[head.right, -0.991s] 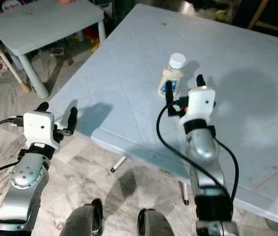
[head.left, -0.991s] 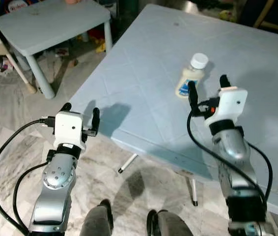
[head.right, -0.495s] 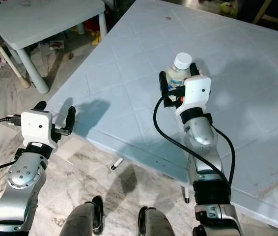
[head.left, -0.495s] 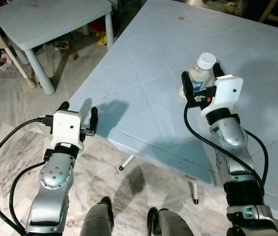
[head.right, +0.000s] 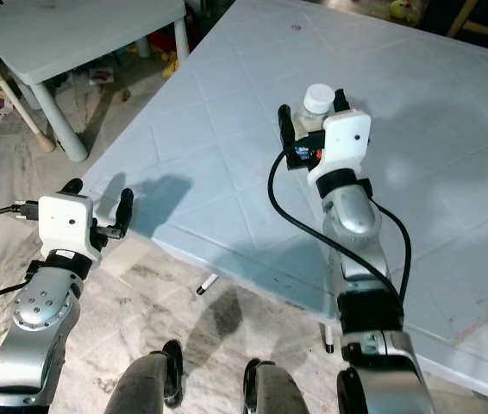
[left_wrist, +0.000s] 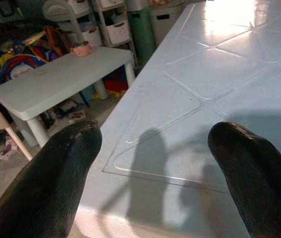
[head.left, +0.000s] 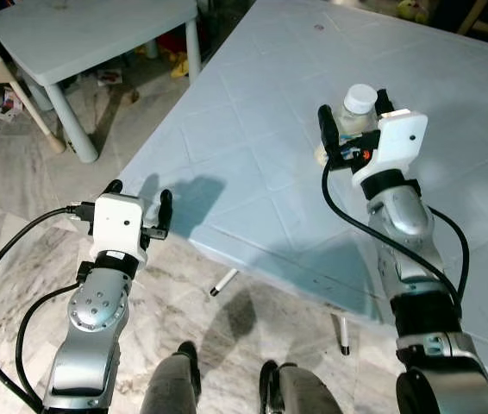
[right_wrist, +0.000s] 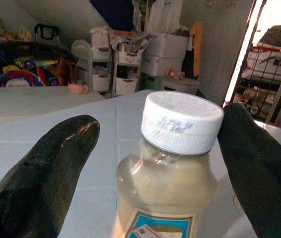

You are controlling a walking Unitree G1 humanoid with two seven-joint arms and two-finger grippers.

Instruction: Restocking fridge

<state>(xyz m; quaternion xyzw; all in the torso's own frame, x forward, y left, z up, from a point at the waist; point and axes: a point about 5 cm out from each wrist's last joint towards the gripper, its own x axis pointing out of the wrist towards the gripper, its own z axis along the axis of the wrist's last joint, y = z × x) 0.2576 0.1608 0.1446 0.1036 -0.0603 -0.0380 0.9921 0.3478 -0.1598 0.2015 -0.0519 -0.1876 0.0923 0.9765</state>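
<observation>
A small bottle (head.left: 355, 110) with a white cap and pale contents stands upright on the light blue table (head.left: 253, 147). My right gripper (head.left: 354, 121) is open around it, one black finger on each side of the neck. In the right wrist view the bottle (right_wrist: 168, 188) sits between the fingers (right_wrist: 36, 173) with a gap on the left only. My left gripper (head.left: 139, 200) is open and empty, held low just off the table's near-left corner. The left wrist view looks along its fingers (left_wrist: 56, 173) across the table top (left_wrist: 205, 89).
A smaller pale plastic table (head.left: 89, 34) stands at the left with toys and clutter beneath it. The floor (head.left: 20, 198) is marble tile. Shelves and storage bins (right_wrist: 125, 69) stand beyond the table. My own feet (head.left: 184, 362) are below.
My right gripper has reached forward so its open fingers now straddle the bottle. The camera has shifted a little. The left arm has stayed put.
</observation>
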